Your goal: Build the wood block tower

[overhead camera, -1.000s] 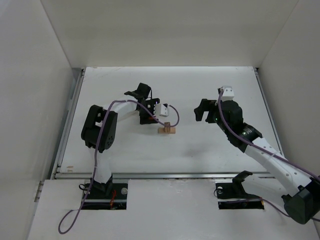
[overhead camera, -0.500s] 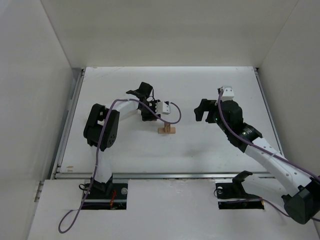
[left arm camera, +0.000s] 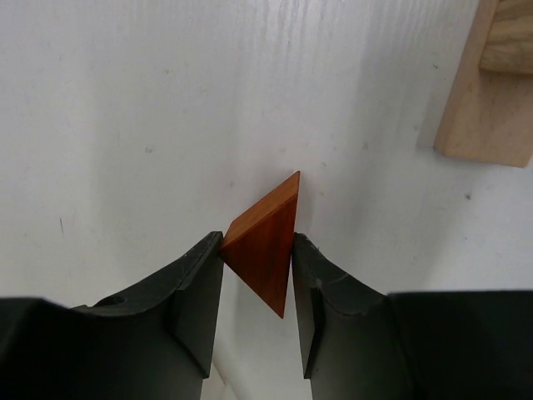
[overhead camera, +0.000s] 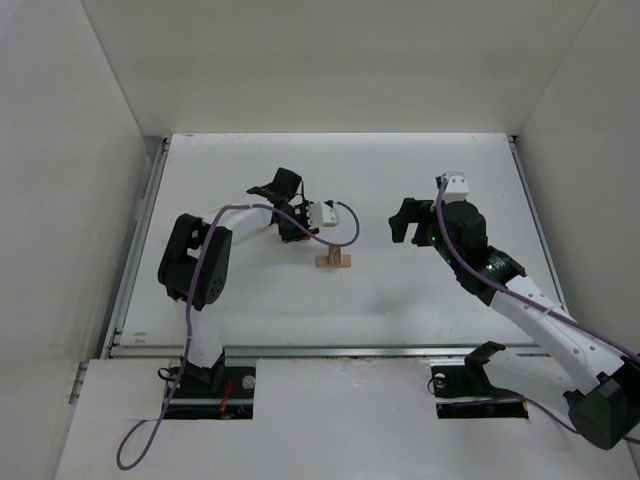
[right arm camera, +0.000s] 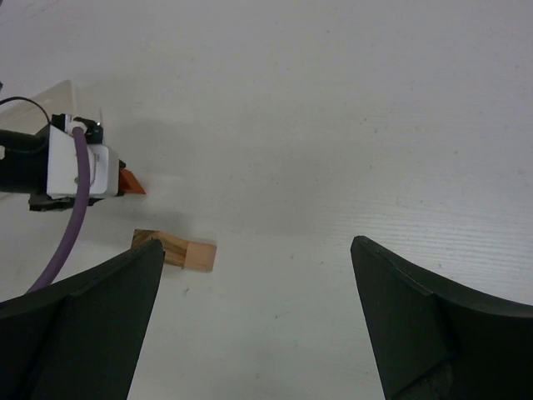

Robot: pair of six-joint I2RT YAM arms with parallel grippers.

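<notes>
The left end effector [left arm camera: 258, 243] is clamped on the red-brown triangular block [left arm camera: 265, 254].
The block is smooth and sharp-edged, one corner jutting past the fingers [left arm camera: 196, 292]; whether it touches the white tabletop [overhead camera: 400, 300] is hard to tell. Near the tabletop's middle lie pale tan bars [overhead camera: 334, 260], seemingly two stacked crosswise, just beside the triangle. The right end effector [right arm camera: 256, 250] hovers, jaws wide apart.

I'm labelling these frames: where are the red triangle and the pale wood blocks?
red triangle [left arm camera: 265, 250], left wrist view, middle of its broad face.
pale wood blocks [overhead camera: 334, 259], top view, middle of the small stack.
</notes>
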